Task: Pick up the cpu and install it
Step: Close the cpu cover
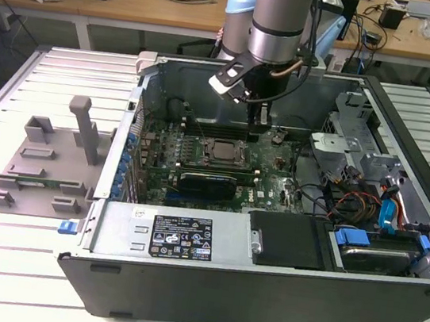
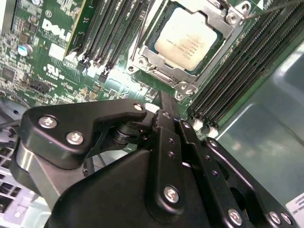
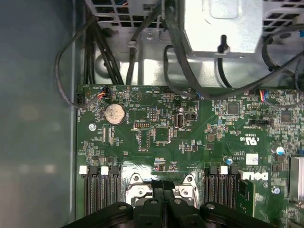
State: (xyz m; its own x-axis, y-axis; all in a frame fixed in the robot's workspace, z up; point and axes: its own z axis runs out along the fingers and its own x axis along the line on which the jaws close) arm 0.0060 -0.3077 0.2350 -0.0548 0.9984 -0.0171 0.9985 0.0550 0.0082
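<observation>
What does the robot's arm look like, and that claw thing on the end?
The arm is a thick silver-grey tube with a black band and a pale blue joint cap. A dark cable loops beside its wrist. The gripper is matt black: flat hinged link plates fastened with shiny silver screws, narrowing to two slim fingers.

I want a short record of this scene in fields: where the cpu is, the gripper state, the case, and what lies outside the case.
cpu: the cpu lies flat inside the socket frame on the motherboard
gripper: the gripper is shut, with nothing seen between its fingers, above the board next to the socket
case: the computer case is open and lies on its side
outside the case: a grey tray on the table, at the exterior view's left
</observation>
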